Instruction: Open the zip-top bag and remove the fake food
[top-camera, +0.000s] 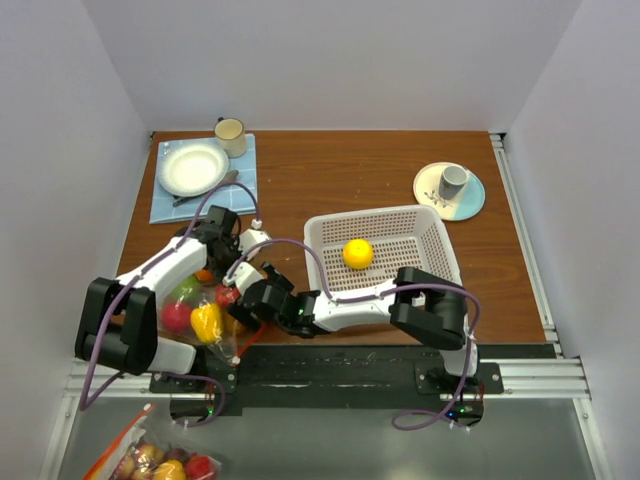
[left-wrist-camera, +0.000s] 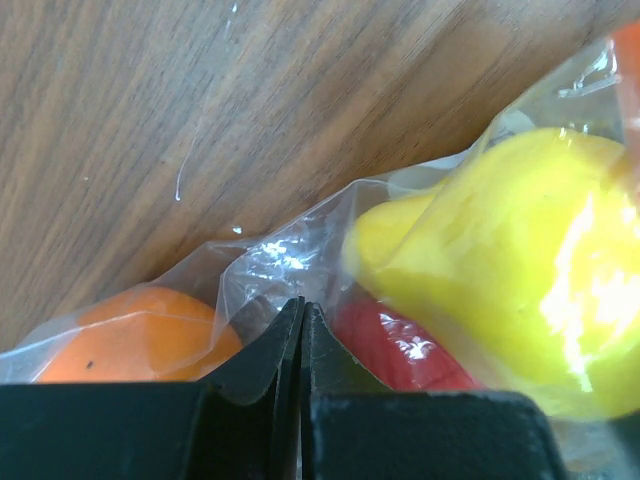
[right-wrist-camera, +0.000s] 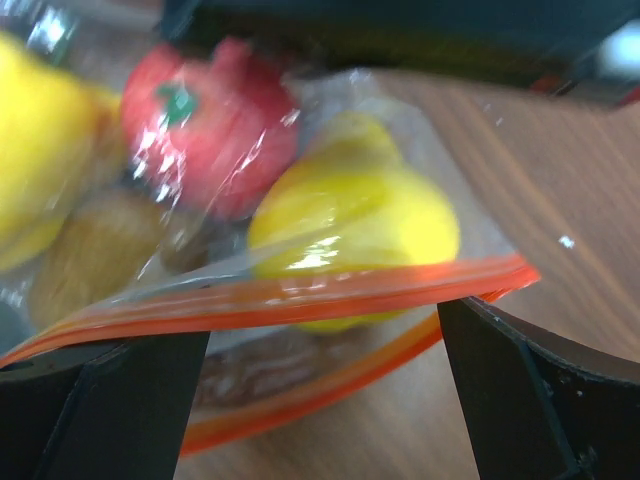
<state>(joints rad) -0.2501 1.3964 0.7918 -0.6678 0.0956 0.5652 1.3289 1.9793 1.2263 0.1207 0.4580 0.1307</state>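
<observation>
The zip-top bag (top-camera: 200, 312) lies on the table's near left, with yellow, red, green and orange fake food (top-camera: 206, 320) inside it. My left gripper (left-wrist-camera: 301, 312) is shut on a fold of the bag's clear plastic, between an orange fruit (left-wrist-camera: 130, 335) and a red piece (left-wrist-camera: 400, 350). My right gripper (right-wrist-camera: 325, 330) stands open at the bag's mouth. The two orange zip strips (right-wrist-camera: 300, 295) are parted and run across the gap between its fingers. Behind them sit a yellow lemon (right-wrist-camera: 350, 215) and a red tomato (right-wrist-camera: 210, 125).
A white perforated basket (top-camera: 420, 235) holding one yellow fruit (top-camera: 357, 253) stands right of the bag, partly under the right arm. A plate (top-camera: 192, 167) and mug (top-camera: 231, 134) sit on a blue mat at the back left. A saucer with a grey cup (top-camera: 452, 183) sits at the back right.
</observation>
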